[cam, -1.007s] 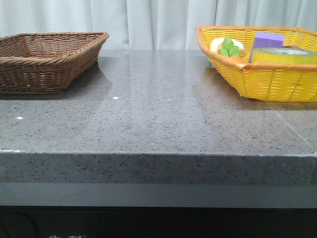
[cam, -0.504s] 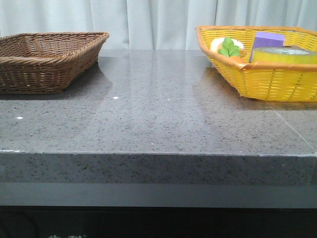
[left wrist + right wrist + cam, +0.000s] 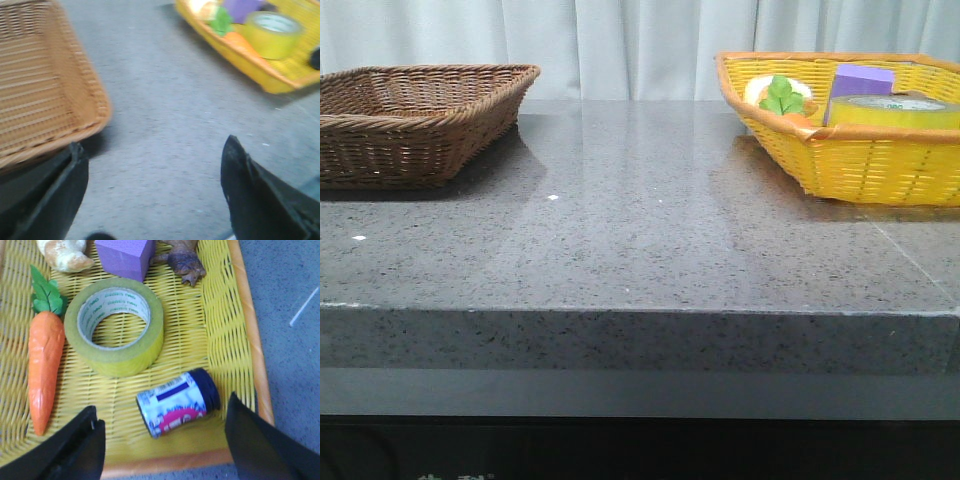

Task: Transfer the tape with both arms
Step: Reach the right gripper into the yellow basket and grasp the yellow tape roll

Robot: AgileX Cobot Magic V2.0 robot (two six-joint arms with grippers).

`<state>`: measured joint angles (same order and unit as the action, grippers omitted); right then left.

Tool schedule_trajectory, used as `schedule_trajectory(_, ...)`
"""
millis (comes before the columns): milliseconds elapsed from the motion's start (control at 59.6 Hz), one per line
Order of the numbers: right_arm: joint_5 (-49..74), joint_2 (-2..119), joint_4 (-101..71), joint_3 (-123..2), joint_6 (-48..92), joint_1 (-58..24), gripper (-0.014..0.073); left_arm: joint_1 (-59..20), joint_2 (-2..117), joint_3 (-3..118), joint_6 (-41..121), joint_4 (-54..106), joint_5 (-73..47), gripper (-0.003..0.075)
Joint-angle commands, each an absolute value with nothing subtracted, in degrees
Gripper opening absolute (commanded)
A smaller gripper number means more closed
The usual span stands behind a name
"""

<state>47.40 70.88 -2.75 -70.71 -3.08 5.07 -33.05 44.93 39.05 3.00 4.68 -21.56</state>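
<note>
Two woven baskets sit on my grey speckled stone table (image 3: 640, 230). The brown wicker basket (image 3: 415, 120) is at about ten o'clock on the table as seen from the front. The yellow woven basket with the orange rim (image 3: 850, 150) is at about two o'clock. They are well apart, with bare table between them.

The wide roll of see-through yellow packing tape (image 3: 115, 332) lies flat inside the yellow basket, with its hole facing up. Its white inside ring has green print on it. In my right wrist view, a purple block (image 3: 125, 257) is just beside the tape at twelve o'clock. An orange toy carrot with green leaves (image 3: 45, 365) lies just beside it at nine o'clock. A small jar with a dark lid and a white, red and blue label (image 3: 177, 402) lies on its side near the tape at five o'clock. A brown lumpy thing (image 3: 185, 262) is at one o'clock, and a pale lumpy thing (image 3: 65, 255) is at eleven o'clock.

My right gripper (image 3: 162, 450) hangs over the yellow basket. Its black fingers are spread wide and hold nothing.

My left gripper (image 3: 152, 192) hangs over the table, beside the brown basket. Its fingers are spread wide too, and it holds nothing. This view is a bit blurry.
</note>
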Motion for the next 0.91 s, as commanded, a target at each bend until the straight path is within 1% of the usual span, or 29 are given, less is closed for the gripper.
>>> schedule_trajectory(0,47.92,74.87,-3.13,-77.89,-3.2,5.44,0.0528,-36.75,44.86,41.1,3.28,5.2,-16.47,0.0545)
schedule_trajectory(168,52.94,85.06,-3.28,-87.36,-3.2,5.44,0.0528,-39.74,44.86,41.1,3.28,5.2,-16.35,0.0545)
schedule_trajectory(319,57.09,93.16,-3.5,-95.15,-3.14,5.44,0.0528,-39.74,44.86,41.1,3.28,5.2,-16.35,0.0545)
schedule_trajectory(554,59.64,103.48,-5.17,-103.58,-2.51,5.44,0.0526,-39.74,44.86,41.1,3.28,5.2,-16.45,0.0545)
schedule_trajectory(655,60.21,106.47,-5.1,-106.06,-2.46,5.44,0.0496,-39.74,44.86,41.1,3.28,5.2,-16.45,0.0545)
schedule_trajectory(806,60.02,110.3,-5.1,-108.4,-2.46,5.44,0.0421,-39.74,44.86,41.1,3.28,5.2,-16.45,0.0545)
schedule_trajectory(890,60.26,111.56,-5.15,-109.21,-2.46,5.44,0.0395,-39.74,44.86,41.1,3.28,5.2,-16.45,0.0545)
